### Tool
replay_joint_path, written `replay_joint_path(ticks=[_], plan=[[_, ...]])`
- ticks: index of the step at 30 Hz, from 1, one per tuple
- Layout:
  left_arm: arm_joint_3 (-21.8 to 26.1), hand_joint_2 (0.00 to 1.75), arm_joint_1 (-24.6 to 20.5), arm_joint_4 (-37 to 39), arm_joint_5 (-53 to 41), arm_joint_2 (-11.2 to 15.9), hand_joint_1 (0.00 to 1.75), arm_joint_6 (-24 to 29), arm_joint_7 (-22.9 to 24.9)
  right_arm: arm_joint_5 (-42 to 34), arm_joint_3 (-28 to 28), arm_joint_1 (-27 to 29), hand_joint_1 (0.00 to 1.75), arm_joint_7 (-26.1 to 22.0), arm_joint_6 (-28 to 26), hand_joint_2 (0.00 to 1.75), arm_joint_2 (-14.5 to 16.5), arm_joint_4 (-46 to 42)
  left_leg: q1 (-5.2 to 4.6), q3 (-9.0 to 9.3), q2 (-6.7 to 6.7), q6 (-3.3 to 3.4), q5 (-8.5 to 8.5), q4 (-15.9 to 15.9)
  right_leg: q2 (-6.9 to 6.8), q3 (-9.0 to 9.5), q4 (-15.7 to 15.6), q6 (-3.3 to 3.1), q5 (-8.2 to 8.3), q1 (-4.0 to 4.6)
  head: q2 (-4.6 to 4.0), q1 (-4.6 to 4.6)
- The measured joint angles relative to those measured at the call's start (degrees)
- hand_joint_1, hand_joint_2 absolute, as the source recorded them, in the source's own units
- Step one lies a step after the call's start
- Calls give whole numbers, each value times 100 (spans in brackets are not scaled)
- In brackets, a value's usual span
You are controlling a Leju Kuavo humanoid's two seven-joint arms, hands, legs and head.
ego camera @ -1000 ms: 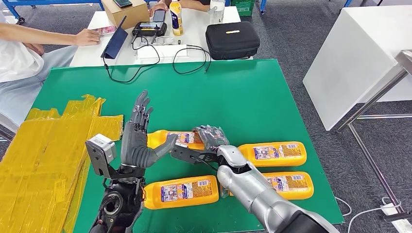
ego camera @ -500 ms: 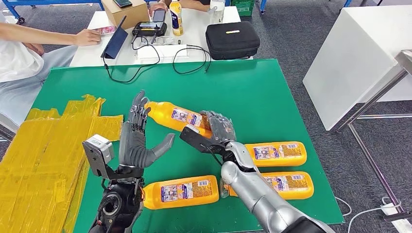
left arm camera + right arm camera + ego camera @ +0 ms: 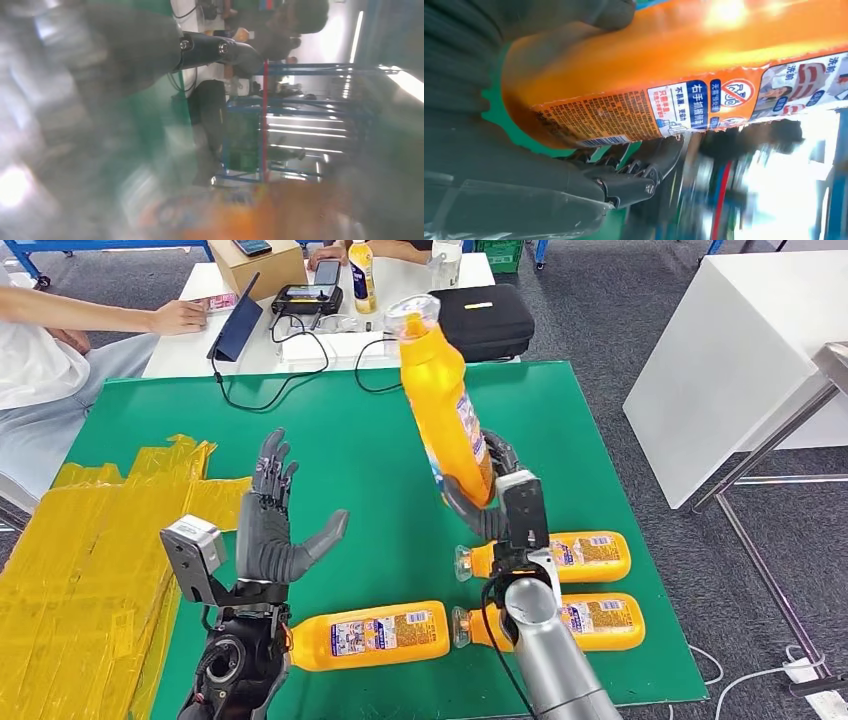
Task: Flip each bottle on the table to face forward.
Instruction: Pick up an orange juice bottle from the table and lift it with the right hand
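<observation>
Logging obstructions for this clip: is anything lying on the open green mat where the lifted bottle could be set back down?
Nothing visible. The right robot hand holds the bottle raised over bare green mat. The three lying bottles sit nearer the robot, and the cables at the far edge.

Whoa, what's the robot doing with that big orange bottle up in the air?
The right robot hand is holding one orange bottle by its bottom end, lifted off the green table with the cap pointing up and away. The left robot hand is open beside it, holding nothing. Three more orange bottles lie on their sides on the table: one near the left arm and two on the right, and. A person's hand rests on the white table behind.
</observation>
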Motion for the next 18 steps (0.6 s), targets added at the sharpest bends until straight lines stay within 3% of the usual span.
replay_joint_path(ticks=[3, 6, 12, 18], plan=[[16, 175, -86, -10, 0, 45, 0, -21, 1, -861, 53, 291, 175, -145, 1442, 175, -59, -381, 1, 1, 1, -1, 0, 0, 1, -1, 0, 0, 0, 0, 0, -1], [23, 175, -142, -11, 3, 75, 0, -50, 1, -1233, 163, 468, 175, -194, 2161, 175, -106, -535, 2, 0, 0, -1, 0, -1, 0, 0, 0, -1, -1, 1, 0, 0], [26, 175, -216, -10, 45, 88, 0, -106, -10, -1341, 501, 523, 175, -93, 2853, 175, -212, -509, 2, 0, 1, 0, 0, -1, 1, 1, 0, -1, 0, 1, 0, 0], [55, 175, -221, -8, 165, 101, 0, -114, -19, -1192, 769, 506, 175, -68, 2820, 175, -236, -323, 1, -1, 0, 0, 0, -1, 0, 1, 0, -1, 0, 0, -1, 0]])
